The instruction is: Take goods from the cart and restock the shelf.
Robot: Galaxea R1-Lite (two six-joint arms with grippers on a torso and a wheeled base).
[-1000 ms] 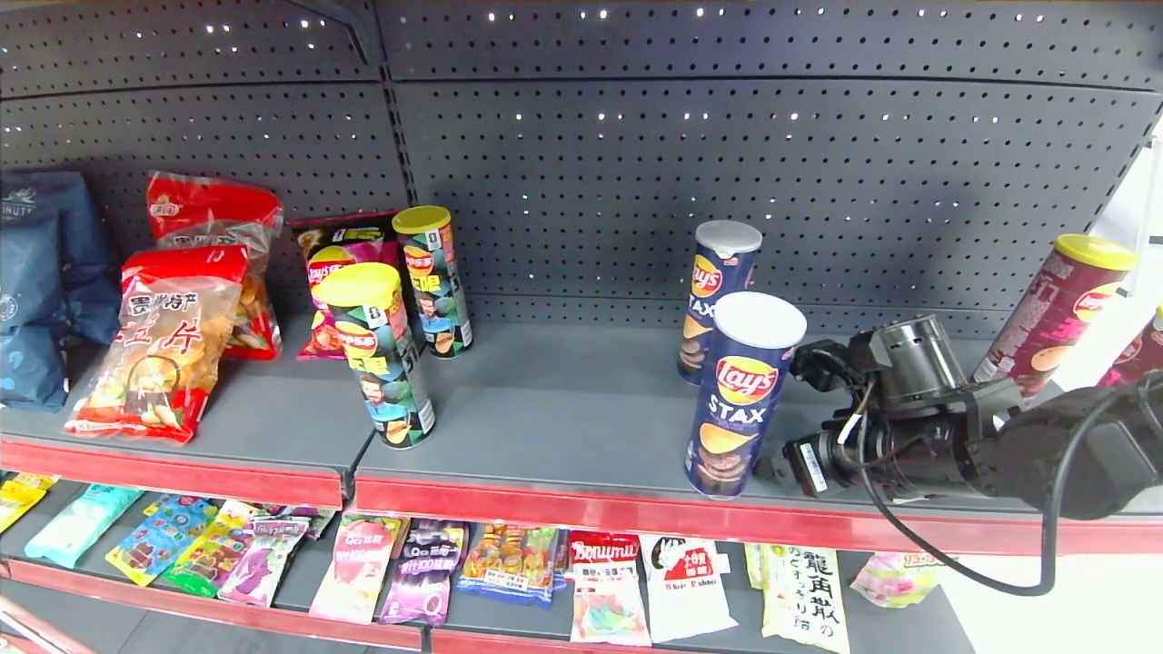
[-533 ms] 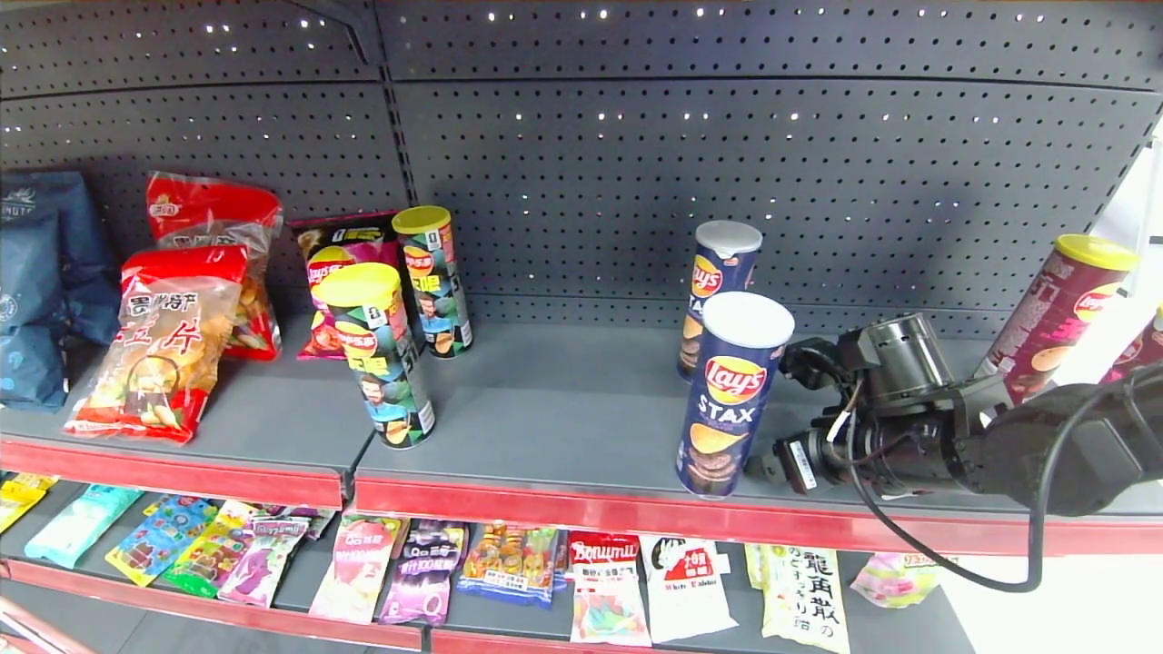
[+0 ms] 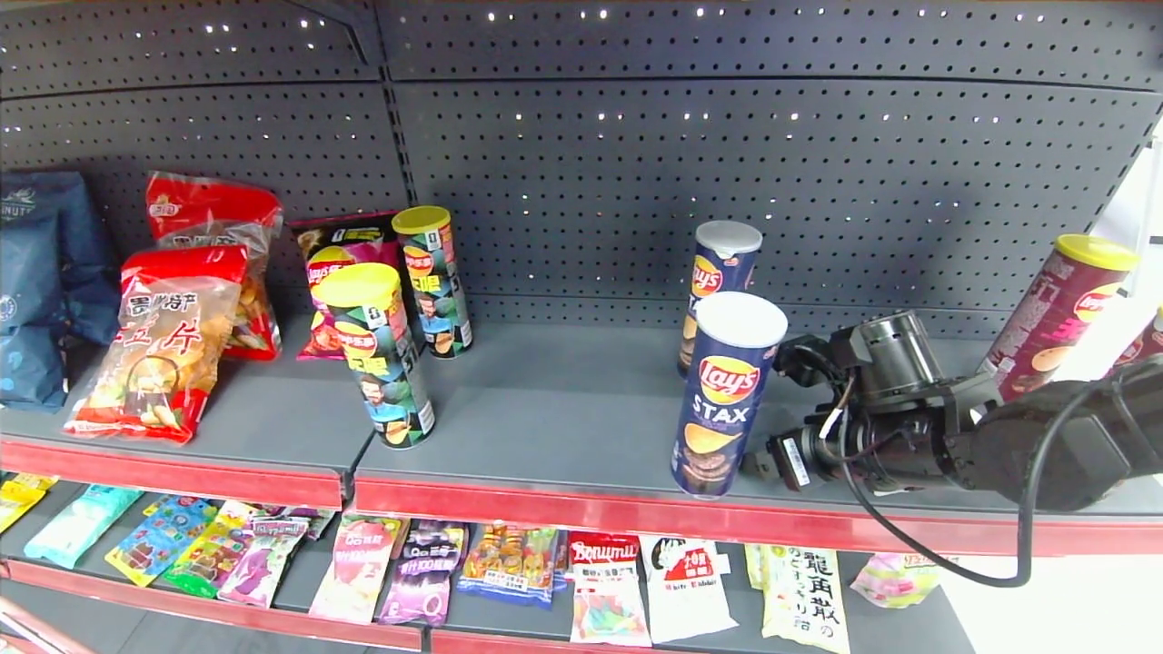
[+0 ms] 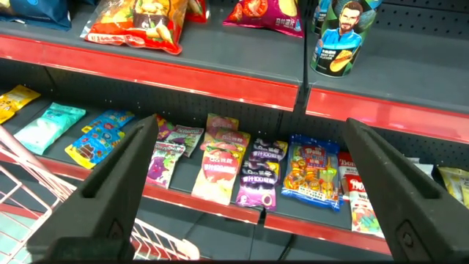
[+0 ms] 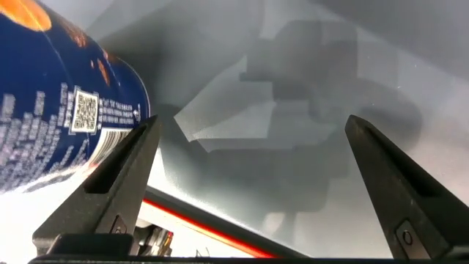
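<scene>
The right arm (image 3: 1045, 445) reaches in over the upper shelf (image 3: 563, 409), low to the board. The right gripper (image 5: 250, 121) has its jaws spread wide, with only bare shelf between them. A blue chip can (image 3: 727, 395) stands at the front edge of that shelf, just beside one finger (image 5: 117, 183) and outside the gap. I can't tell whether the two touch. A second blue can (image 3: 718, 272) stands right behind it, near the back wall. To the left are two yellow-lidded cans (image 3: 377, 350), and farther left some red snack bags (image 3: 168, 350). A maroon can (image 3: 1054, 313) stands off to the right. The left gripper (image 4: 250, 123) hangs lower, its jaws also spread and holding nothing, facing the candy packets (image 4: 253, 172) on the lower shelf. The wire cart (image 4: 22, 183) is beside it.
</scene>
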